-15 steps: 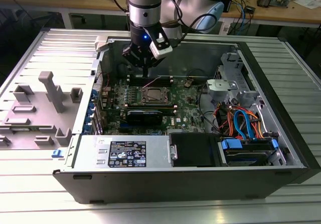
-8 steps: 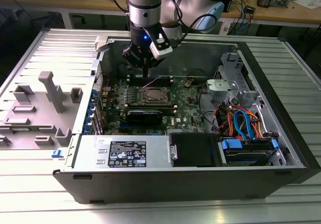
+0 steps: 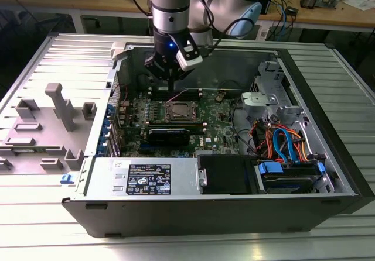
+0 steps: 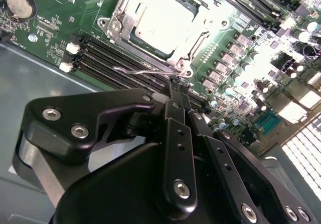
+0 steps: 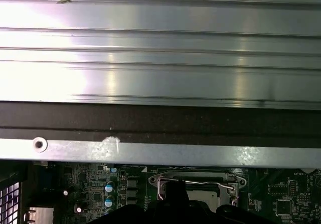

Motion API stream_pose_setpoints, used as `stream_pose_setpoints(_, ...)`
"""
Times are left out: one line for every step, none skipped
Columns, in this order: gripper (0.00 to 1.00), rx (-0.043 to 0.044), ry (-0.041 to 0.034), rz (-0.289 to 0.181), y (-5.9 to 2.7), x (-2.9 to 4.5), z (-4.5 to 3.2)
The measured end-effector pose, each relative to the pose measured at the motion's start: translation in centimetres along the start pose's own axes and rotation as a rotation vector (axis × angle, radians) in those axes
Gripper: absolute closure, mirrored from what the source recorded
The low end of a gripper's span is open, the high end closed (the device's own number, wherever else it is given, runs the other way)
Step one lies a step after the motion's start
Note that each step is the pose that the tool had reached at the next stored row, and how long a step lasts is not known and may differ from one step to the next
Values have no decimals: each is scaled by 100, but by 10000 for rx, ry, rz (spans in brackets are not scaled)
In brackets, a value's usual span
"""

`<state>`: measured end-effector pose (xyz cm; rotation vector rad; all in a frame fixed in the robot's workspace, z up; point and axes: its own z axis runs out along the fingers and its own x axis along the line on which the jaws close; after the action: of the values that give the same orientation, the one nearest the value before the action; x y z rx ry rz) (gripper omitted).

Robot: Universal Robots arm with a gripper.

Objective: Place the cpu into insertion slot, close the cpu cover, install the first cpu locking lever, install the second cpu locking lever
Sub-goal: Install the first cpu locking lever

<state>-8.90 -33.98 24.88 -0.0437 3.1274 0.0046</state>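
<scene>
The cpu (image 4: 163,15), a dull silver square, lies in the insertion slot (image 4: 150,25) on the green board (image 3: 220,126). The cpu cover (image 4: 193,43) rests down around it as a metal frame. A thin wire locking lever (image 4: 143,71) runs along the socket edge beside the black memory slots. My gripper (image 4: 179,86) hangs over that edge with its two narrow fingers pressed close together, tips short of the lever's free end. In the exterior view the gripper (image 3: 170,89) stands just behind the socket (image 3: 179,110). The first wrist view shows the socket (image 5: 198,184) and a lever wire (image 5: 200,182).
The board sits inside an open computer case (image 3: 304,74) on a ribbed metal table (image 3: 35,226). A power supply (image 3: 146,176), a drive bay with orange and blue cables (image 3: 281,144) and black memory slots (image 4: 110,58) surround the socket. Grey fixtures (image 3: 58,106) stand at the exterior view's left.
</scene>
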Motion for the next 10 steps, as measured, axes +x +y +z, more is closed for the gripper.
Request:
stream_pose_setpoints(89, 1, 2, 0, 0, -5, 5)
stream_pose_setpoints(89, 1, 1, 0, 0, -9, 10)
stream_pose_setpoints(89, 2, 2, 0, 0, -13, 21)
stream_pose_setpoints(89, 7, 4, 0, 2, -26, 32)
stream_pose_setpoints(89, 6, 5, 0, 6, -40, 42)
stream_pose_setpoints(89, 6, 5, 1, 8, -47, 46)
stream_pose_setpoints(89, 7, 4, 1, 10, -58, 52)
stream_pose_setpoints(89, 11, 7, 3, 9, -73, 54)
stream_pose_setpoints(89, 12, 6, 5, 9, -95, 56)
stream_pose_setpoints(89, 10, 7, 10, 8, -110, 60)
